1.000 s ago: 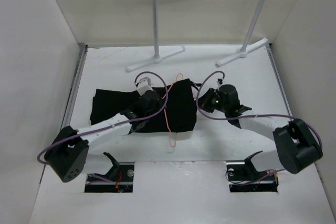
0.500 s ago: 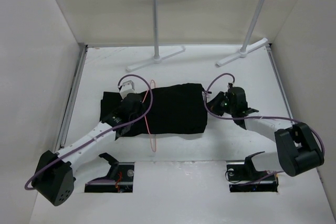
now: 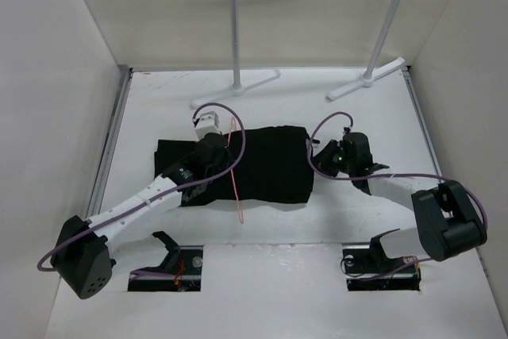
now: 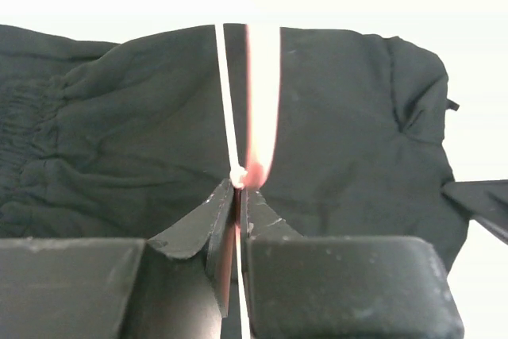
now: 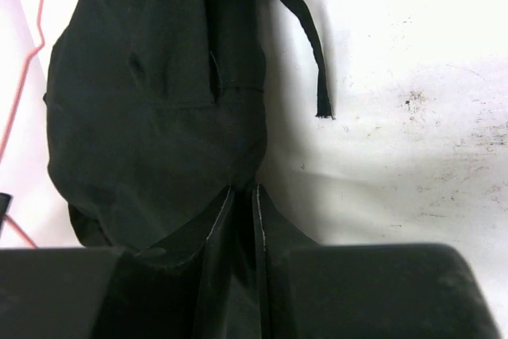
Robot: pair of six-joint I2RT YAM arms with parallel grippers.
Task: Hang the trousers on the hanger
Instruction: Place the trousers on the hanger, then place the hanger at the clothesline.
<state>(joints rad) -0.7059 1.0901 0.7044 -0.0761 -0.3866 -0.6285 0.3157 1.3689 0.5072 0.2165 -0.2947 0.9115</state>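
Note:
The black trousers [image 3: 266, 166] lie folded flat across the middle of the table. They also fill much of the left wrist view [image 4: 127, 132] and the left part of the right wrist view [image 5: 151, 109]. The thin pink-red wire hanger [image 3: 236, 166] stands on edge across the trousers, left of their middle. My left gripper [image 3: 213, 147] is shut on the hanger wire [image 4: 259, 125] above the cloth. My right gripper [image 3: 319, 156] is shut on the right edge of the trousers, with cloth pinched between its fingers [image 5: 242, 204]. A bit of the hanger [image 5: 32, 45] shows at the left of the right wrist view.
A white-posted clothes rail [image 3: 234, 29] with a silver bar stands at the back, its feet [image 3: 230, 91] on the far table. White walls close in left and right. A loose black drawstring [image 5: 305, 37] lies on the table beside the cloth.
The left arm first swung left, dragging the hanger leftward over the trousers, then came slightly right. The right gripper pulled the cloth's right edge outward, sliding the trousers to the right.

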